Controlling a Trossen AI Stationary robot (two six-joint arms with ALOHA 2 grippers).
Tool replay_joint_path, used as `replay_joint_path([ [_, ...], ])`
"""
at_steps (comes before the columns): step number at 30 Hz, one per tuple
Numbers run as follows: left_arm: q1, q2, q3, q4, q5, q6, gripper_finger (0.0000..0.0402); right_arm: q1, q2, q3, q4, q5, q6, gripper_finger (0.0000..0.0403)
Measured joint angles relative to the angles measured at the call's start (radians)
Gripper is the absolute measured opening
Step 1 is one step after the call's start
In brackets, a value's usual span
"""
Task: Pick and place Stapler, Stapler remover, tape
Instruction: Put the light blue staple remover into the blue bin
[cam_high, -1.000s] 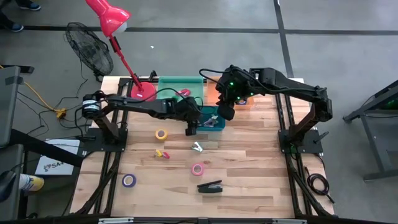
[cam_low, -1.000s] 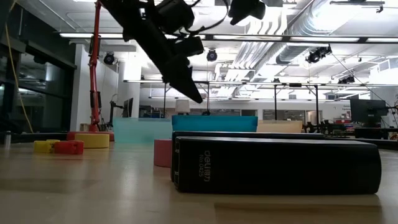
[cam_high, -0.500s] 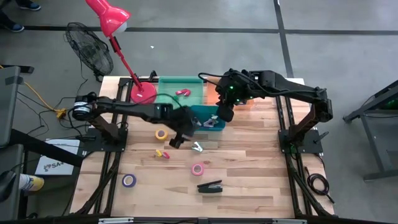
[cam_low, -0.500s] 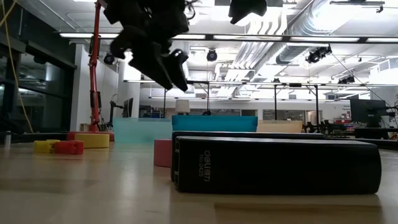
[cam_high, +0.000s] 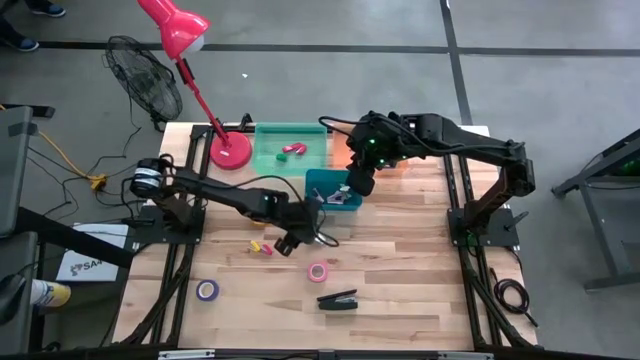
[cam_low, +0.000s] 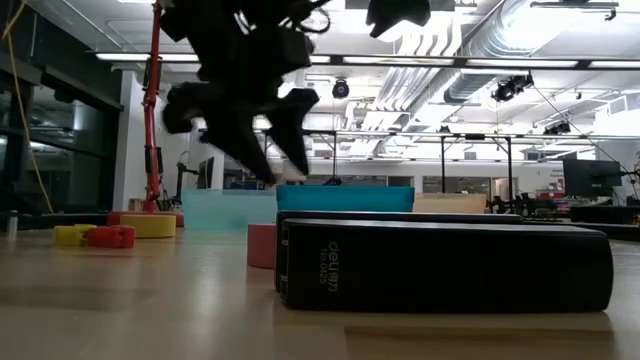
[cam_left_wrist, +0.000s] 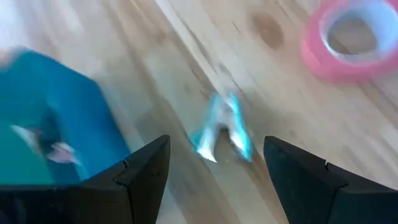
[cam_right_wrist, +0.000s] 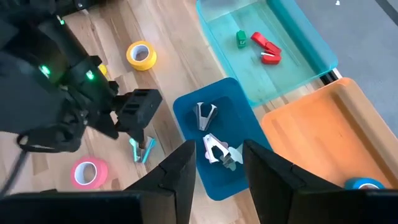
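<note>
The black stapler (cam_high: 338, 298) lies flat near the table's near edge and fills the low view (cam_low: 445, 262). A light-blue staple remover (cam_left_wrist: 221, 127) lies on the wood (cam_right_wrist: 142, 149). My left gripper (cam_left_wrist: 217, 180) hangs open just above it, a finger to either side, touching nothing (cam_high: 305, 234). Tape rolls lie flat: pink (cam_high: 318, 271), yellow (cam_high: 259, 215), purple (cam_high: 207, 290). My right gripper (cam_right_wrist: 224, 180) is open and empty, hovering over the blue bin (cam_right_wrist: 186, 124), which holds three staple removers (cam_right_wrist: 211, 134).
A teal tray (cam_high: 290, 148) with small red and green items sits at the far edge beside the blue bin (cam_high: 335, 190). An orange tray (cam_right_wrist: 329, 137) holds a blue tape roll (cam_right_wrist: 364, 185). A red lamp base (cam_high: 230, 148) stands far left. A small yellow-red item (cam_high: 260, 246) lies mid-table.
My left gripper has moved from beside the blue bin toward the table's near edge and down, turning as it went, and now hangs over the staple remover on the wood. The staple remover, tapes and stapler have stayed put.
</note>
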Motion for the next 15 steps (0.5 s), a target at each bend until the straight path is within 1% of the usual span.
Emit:
replay_joint_path([
  [3, -0.011, 0.04, 0.001, 0.023, 0.009, -0.001, 0.0253, 0.0, 0.0, 0.0, 0.001, -0.001, 0.003, 0.0124],
  [5, -0.014, 0.05, -0.004, 0.006, -0.005, 0.008, 0.0253, 0.002, 0.0, 0.0, 0.002, 0.0, 0.011, 0.0124],
  [7, -0.024, 0.071, 0.003, 0.06, -0.012, 0.036, 0.0253, 0.002, 0.0, 0.0, 0.002, -0.001, 0.018, 0.0124],
  [9, -0.024, 0.072, -0.004, 0.035, -0.027, 0.052, 0.0253, 0.002, 0.0, 0.0, 0.002, -0.005, 0.018, 0.0124],
  [11, -0.025, 0.096, 0.003, 0.081, -0.034, 0.071, 0.0253, 0.002, 0.0, 0.0, 0.003, -0.007, 0.026, 0.0124],
  [13, -0.024, 0.101, -0.003, 0.06, -0.05, 0.076, 0.0253, 0.002, 0.0, 0.0, 0.004, -0.008, 0.039, 0.0124],
  [15, -0.024, 0.122, 0.0, 0.097, -0.058, 0.092, 0.0253, 0.002, 0.0, 0.0, 0.005, -0.009, 0.043, 0.0124],
])
